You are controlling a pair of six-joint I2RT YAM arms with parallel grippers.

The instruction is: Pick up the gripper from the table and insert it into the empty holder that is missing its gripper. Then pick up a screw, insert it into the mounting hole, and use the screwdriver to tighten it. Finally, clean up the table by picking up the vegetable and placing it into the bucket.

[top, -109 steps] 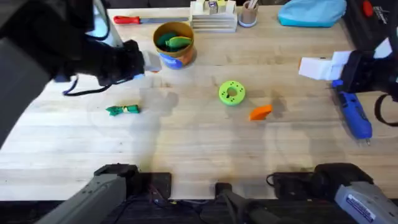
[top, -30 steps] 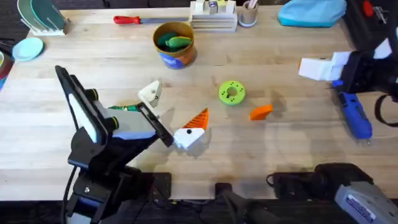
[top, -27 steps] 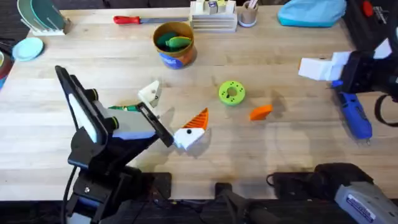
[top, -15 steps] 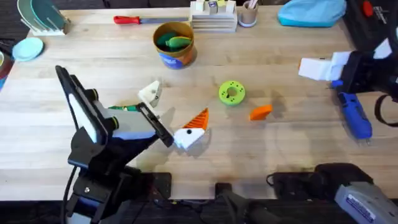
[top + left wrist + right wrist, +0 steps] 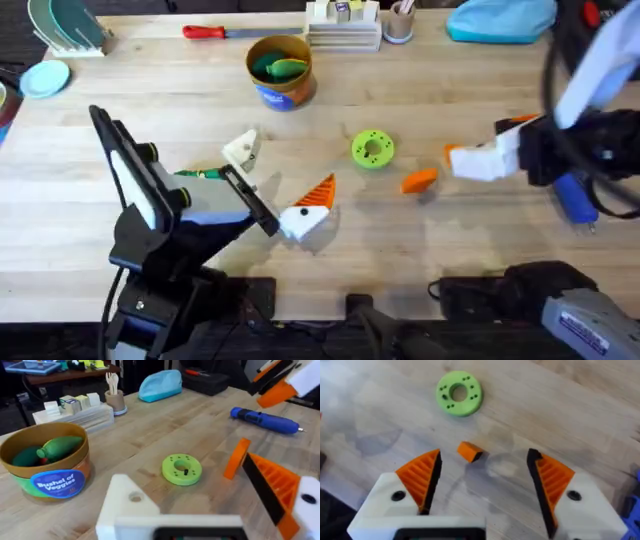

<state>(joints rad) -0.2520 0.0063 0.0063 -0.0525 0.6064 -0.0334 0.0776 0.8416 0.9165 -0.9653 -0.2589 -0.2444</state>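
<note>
The orange gripper (image 5: 419, 180) lies on the table right of the lime-green disc (image 5: 373, 149). My right gripper (image 5: 485, 145) hangs open just right of it. In the right wrist view the gripper (image 5: 470, 452) sits ahead of the open pads (image 5: 422, 477). My left gripper (image 5: 275, 180) rests open. Its far jaw is the bare white holder (image 5: 240, 150) (image 5: 131, 505), and the near jaw carries an orange pad (image 5: 318, 190). The vegetable (image 5: 200, 174) lies beside the left arm. The blue screwdriver (image 5: 575, 195) lies far right. The bucket (image 5: 281, 70) stands at the back. The screw stands in the lime-green disc.
A red-handled screwdriver (image 5: 215, 32), a stack of white trays (image 5: 343, 30), a cup with sticks (image 5: 399, 22) and a blue pouch (image 5: 500, 20) line the back edge. Plates (image 5: 55, 40) sit at the back left. The bucket (image 5: 47, 467) holds green toy vegetables.
My right gripper has swung left from the table's right side to just beside the orange gripper. The left arm came down from the back left earlier and has since stayed still.
</note>
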